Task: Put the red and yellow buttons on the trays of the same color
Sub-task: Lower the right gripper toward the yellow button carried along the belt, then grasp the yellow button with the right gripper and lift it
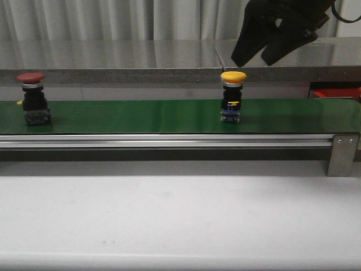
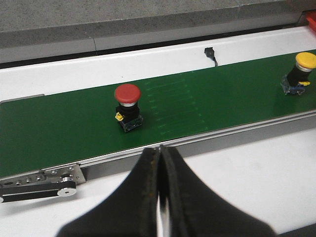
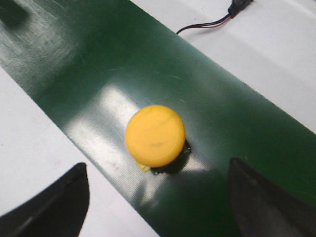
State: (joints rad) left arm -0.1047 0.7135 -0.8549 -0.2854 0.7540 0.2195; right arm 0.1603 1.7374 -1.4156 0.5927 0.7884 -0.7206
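Yellow button [image 1: 233, 96] upright on the green conveyor belt [image 1: 141, 116], right of centre; red button [image 1: 33, 97] upright near the belt's left end, well apart from it. Right gripper [image 1: 265, 53] hangs in the air above the yellow button and a little to its right, jaws spread wide and holding nothing (wrist view looks straight down on the yellow cap between the two dark fingers [image 3: 266, 202]). Left gripper [image 2: 160, 197] sits over the white table short of the belt's near rail, jaws pressed together, empty, red button beyond them on the belt.
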